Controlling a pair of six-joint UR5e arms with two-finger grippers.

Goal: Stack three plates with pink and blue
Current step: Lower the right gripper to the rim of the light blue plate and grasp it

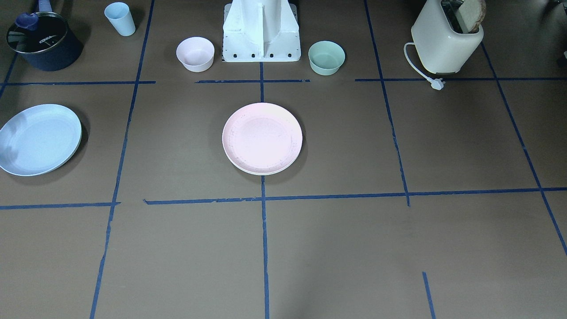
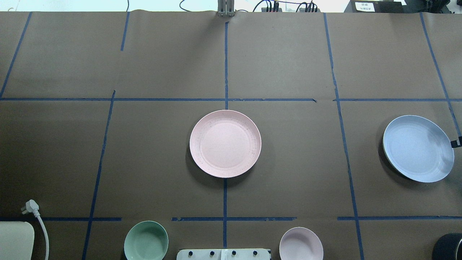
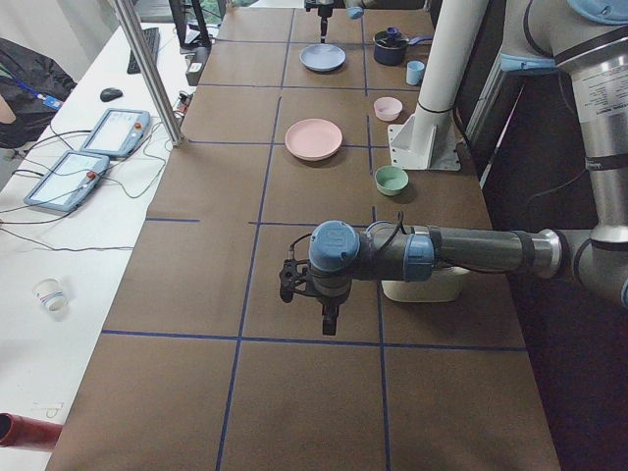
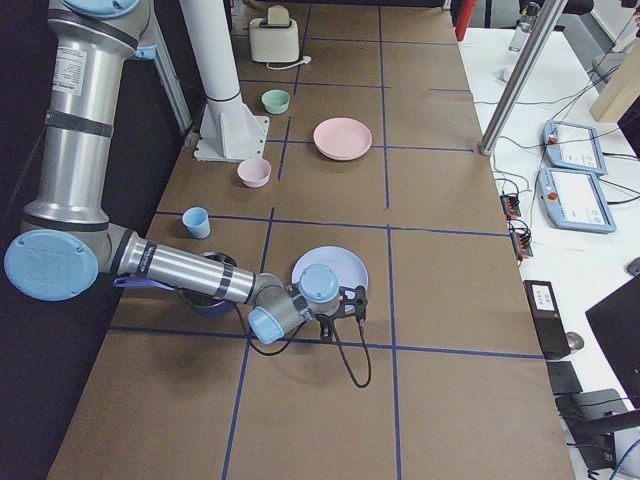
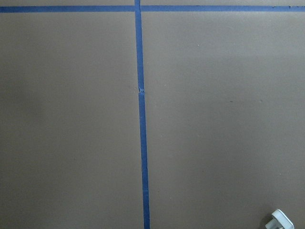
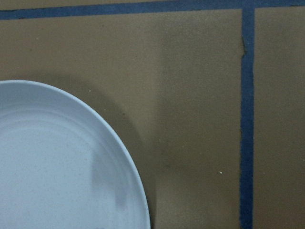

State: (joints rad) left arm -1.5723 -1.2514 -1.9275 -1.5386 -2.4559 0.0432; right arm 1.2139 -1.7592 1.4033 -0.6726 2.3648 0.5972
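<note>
A: Next up the blue plate (image 2: pixel 418 148), way off to the robot's right of the pink plate (image 2: pixel 225 143). Got the right gripper (image 4: pixel 352 303) by its outer rim, the left gripper (image 3: pixel 319 299) well off pink's other side. Can't tell spread or pinched on either.

B: Pinch the thin lip, lift level, centre over pink. Matte, shallow, ringed. Already under pink: the cream-white plate (image 1: pixel 261 173).
</note>
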